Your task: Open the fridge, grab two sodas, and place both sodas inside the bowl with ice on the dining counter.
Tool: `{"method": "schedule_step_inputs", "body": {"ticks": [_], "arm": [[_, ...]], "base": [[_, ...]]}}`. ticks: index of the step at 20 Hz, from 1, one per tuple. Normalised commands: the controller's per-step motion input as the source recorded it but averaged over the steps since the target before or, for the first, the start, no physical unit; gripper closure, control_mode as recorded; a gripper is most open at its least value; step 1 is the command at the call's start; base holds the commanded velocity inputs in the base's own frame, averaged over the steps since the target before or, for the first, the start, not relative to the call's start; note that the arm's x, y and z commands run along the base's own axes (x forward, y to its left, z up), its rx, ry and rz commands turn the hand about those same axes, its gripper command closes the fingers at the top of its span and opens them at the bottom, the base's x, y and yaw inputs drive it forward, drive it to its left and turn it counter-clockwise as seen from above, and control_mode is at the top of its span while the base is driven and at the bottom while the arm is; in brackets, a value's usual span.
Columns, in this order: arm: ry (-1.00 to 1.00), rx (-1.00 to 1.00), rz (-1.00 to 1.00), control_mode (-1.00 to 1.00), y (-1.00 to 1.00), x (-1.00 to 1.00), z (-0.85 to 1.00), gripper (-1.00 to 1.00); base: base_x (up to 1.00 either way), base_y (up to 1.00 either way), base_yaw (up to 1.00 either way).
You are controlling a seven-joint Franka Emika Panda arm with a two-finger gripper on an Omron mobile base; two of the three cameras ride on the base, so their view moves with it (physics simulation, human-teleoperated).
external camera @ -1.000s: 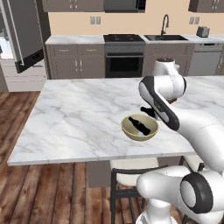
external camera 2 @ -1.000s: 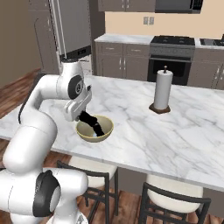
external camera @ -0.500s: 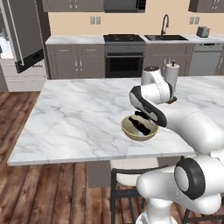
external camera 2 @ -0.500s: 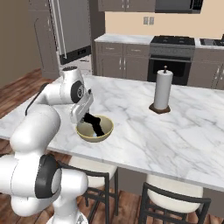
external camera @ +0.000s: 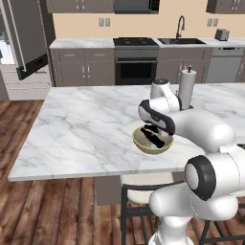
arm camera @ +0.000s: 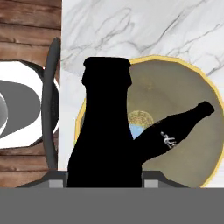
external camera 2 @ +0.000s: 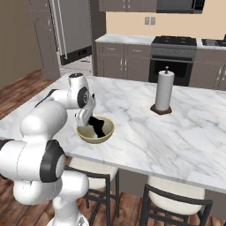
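Note:
An olive-beige bowl (external camera: pixel 139 143) (external camera 2: pixel 93 138) (arm camera: pixel 192 78) stands near the front edge of the white marble dining counter (external camera: pixel 86 129) (external camera 2: pixel 145 132) (arm camera: pixel 131 26). One black soda (arm camera: pixel 175 129) (external camera: pixel 157 139) lies on its side in the bowl, over a pale bluish patch of ice (arm camera: pixel 136 131). A second soda (arm camera: pixel 107 140) (external camera 2: pixel 98 126) is on its side in my gripper (external camera: pixel 151 128) (external camera 2: pixel 91 120), which is shut on it just above the bowl. The light-grey fridge (external camera: pixel 26 43) (external camera 2: pixel 73 26) stands at the back left, its door swung open.
A paper towel roll (external camera: pixel 186 88) (external camera 2: pixel 162 90) stands on the counter beyond the bowl, to its right. Stools (external camera: pixel 139 191) (external camera 2: pixel 176 198) are tucked under the counter's near edge. Stove (external camera: pixel 135 62) and sink counter line the back wall.
The arm's elbow has swung left and lower toward the bowl. The hand stays over the bowl with the soda still gripped.

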Motion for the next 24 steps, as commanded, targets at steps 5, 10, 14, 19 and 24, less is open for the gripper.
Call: {"method": "schedule_step_inputs", "body": {"ticks": [5,10,14,19,24], "arm": [[0.00,-0.03,0.04,-1.00,0.00,0.19,-0.36,1.00],[0.00,-0.04,0.04,-1.00,0.00,0.21,-0.35,1.00],[0.00,0.00,0.05,-1.00,0.00,0.16,-0.20,1.00],[0.00,0.00,0.06,-1.00,0.00,0.13,-0.17,1.00],[0.00,0.00,0.05,-1.00,0.00,0.14,-0.17,1.00]], "base": [[0.00,0.00,0.00],[0.00,0.00,0.00],[0.00,0.00,0.00],[0.00,0.00,0.00],[0.00,0.00,0.00]]}}
